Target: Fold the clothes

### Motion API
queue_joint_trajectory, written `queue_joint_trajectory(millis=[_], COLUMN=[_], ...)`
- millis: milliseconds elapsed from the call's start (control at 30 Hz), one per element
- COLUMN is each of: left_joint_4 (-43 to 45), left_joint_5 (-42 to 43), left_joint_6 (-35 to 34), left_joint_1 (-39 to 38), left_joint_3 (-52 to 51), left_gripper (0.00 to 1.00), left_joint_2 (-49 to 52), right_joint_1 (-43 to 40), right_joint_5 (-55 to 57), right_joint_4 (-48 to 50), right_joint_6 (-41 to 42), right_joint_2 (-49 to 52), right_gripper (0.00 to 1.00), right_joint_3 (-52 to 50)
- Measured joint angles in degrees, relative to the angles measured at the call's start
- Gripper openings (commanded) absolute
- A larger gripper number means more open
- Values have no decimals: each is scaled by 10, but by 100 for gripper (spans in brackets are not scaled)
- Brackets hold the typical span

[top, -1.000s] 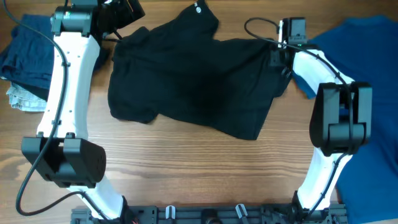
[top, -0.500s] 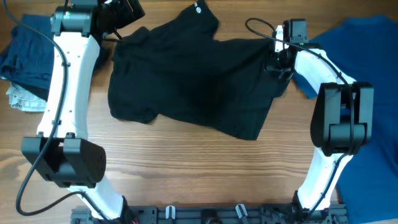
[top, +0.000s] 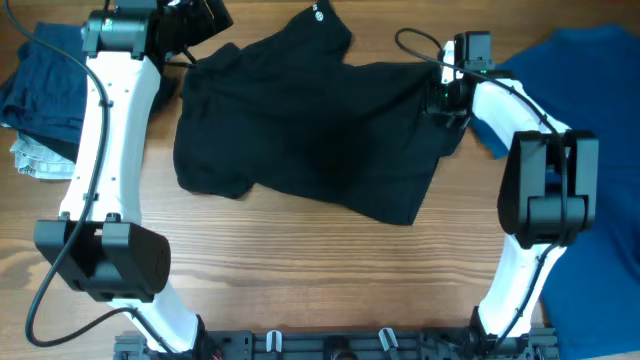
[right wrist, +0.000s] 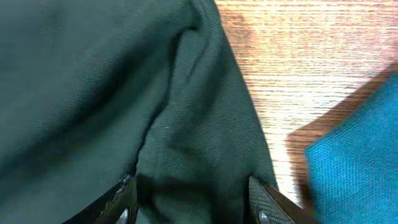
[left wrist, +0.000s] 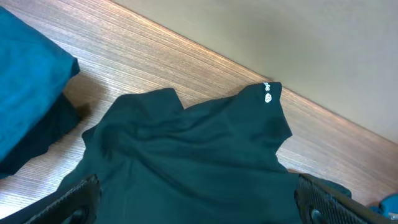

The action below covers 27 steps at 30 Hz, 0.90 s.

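Note:
A large black shirt (top: pixel 310 130) with a small white logo mark (top: pixel 312 12) lies rumpled across the table's middle. My left gripper (top: pixel 195 45) is open over the shirt's upper left part; its fingers stand wide apart above the fabric (left wrist: pixel 199 168) in the left wrist view. My right gripper (top: pixel 445 98) is half open at the shirt's right edge, its fingers either side of a fold (right wrist: pixel 193 180) of black cloth. A royal-blue shirt (top: pixel 590 140) lies at the right. Folded navy pieces (top: pixel 40 80) lie at the left.
A pale patterned cloth (top: pixel 35 158) sticks out under the navy pile. The table (top: pixel 320 270) is bare wood in front of the black shirt. The arm bases stand at the near edge.
My right gripper has shifted slightly down onto the shirt's right edge. The left arm and the clothes have not visibly moved.

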Motion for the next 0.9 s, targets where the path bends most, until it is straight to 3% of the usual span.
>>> queue_joint_trajectory(millis=[300,467,600,667,800,900], left_joint_4=[0,0,1,0,0,0], left_joint_5=[0,0,0,0,0,0], left_joint_6=[0,0,0,0,0,0], left_joint_1=[0,0,0,0,0,0], left_joint_3=[0,0,0,0,0,0], left_gripper=[100,100,100,100,100,100], left_joint_2=[0,0,0,0,0,0], right_joint_1=[3,-2,-4,-6,-8,-7], right_joint_5=[169,251,285,222,51,0], right_joint_4=[15,30,-134,-255,-406,-486], right_joint_6=[-75,-85,-51,8,67,101], right_joint_2=[0,0,-3,-26,-91,-117], right_gripper=[62,73,75,73,71,59], right_joint_3=[13,56,148,165,174,177])
